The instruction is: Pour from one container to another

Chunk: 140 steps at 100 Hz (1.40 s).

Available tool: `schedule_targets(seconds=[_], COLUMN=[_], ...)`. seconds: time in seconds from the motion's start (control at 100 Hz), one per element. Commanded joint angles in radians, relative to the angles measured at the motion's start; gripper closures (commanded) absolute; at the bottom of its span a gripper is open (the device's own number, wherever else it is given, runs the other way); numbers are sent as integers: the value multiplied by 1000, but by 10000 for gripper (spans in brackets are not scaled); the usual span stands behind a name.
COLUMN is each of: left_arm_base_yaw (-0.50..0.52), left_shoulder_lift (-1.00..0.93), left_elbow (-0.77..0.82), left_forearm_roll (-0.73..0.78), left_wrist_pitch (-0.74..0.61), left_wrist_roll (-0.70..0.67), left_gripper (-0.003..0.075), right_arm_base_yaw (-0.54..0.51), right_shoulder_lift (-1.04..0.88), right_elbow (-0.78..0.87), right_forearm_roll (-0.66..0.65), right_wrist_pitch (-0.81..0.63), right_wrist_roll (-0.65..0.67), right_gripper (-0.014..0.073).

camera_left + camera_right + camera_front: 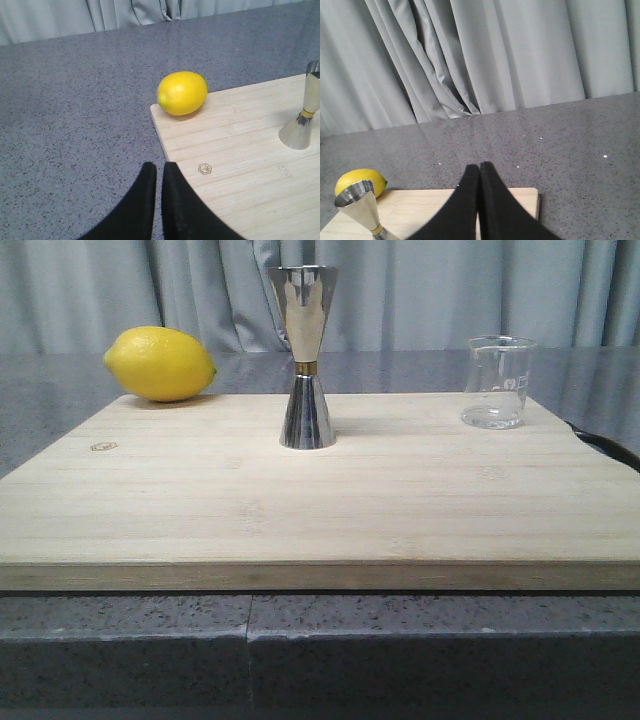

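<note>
So, nearest to you is the front edge of the grey speckled counter [300, 640], with the big bamboo cutting board [300, 510] lying flat on it. Your left tool [158, 170] hangs high up on the left, its black fingers pressed nearly together with only a thin slit between them and nothing in them; a small hexagon logo [204, 169] is stamped on the board near its left edge. Your right tool [479, 170] is closed too, fingertips touching, empty, and hanging high up.

Further back, the steel jigger [305, 360] stands upright about mid-board, hourglass shape with a thin gold band at the waist. Off to its right, well apart and close to the board's far right corner, the clear glass beaker [496, 382] stands upright; can't tell you whether there's anything in it.

At the far left corner the lemon [160, 363] lies right at the board's edge. Behind everything you've got more counter, then the grey curtain [420, 290].
</note>
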<state>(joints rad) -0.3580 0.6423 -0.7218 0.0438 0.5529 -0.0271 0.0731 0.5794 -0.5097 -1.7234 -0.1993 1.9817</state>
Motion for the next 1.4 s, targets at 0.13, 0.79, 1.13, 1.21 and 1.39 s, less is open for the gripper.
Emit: schedule_targets(seconds=[0.13, 0.79, 1.13, 1.21, 1.39], left_arm_base_yaw=[0, 252, 285, 285, 282], left_shoulder_lift=[-4, -447, -676, -674, -674], left_elbow=[-26, 523, 730, 730, 730], left_forearm_roll=[-1, -18, -44, -44, 3], left_wrist_pitch=[-77, -566, -565, -553, -553], left_wrist_roll=[-12, -12, -12, -12, -12], left_gripper=[739, 739, 739, 739, 739], right_arm_base_yaw=[-1, -1, -1, -1, -1], right_shoulder_lift=[-2, -2, -2, -2, -2], right_elbow=[-27, -27, -27, -27, -27], right_forearm_roll=[9, 9, 9, 8, 8], right_wrist_pitch=[29, 32, 32, 26, 27], right_wrist_roll=[-2, -2, -2, -2, -2], right_gripper=[665, 665, 665, 665, 665])
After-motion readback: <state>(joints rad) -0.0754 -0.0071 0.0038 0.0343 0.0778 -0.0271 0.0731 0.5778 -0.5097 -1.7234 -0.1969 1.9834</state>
